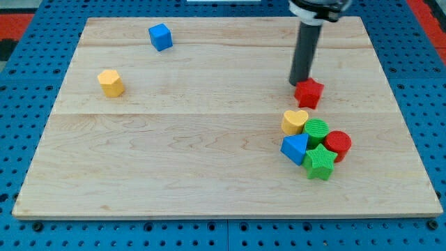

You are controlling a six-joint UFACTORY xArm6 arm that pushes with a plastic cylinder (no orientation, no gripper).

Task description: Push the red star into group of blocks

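The red star [309,93] lies on the wooden board at the view's right, just above a cluster of blocks. My tip [300,83] stands right behind the star, at its upper left edge, touching or nearly touching it. The cluster holds a yellow heart [295,122], a green cylinder [316,130], a red cylinder [338,144], a blue triangle [295,148] and a green star [320,162], all packed together. A small gap separates the red star from the yellow heart.
A blue cube [160,36] sits near the view's top left. A yellow hexagonal block [111,82] sits at the left. The wooden board [174,153] rests on a blue pegboard surface [21,84].
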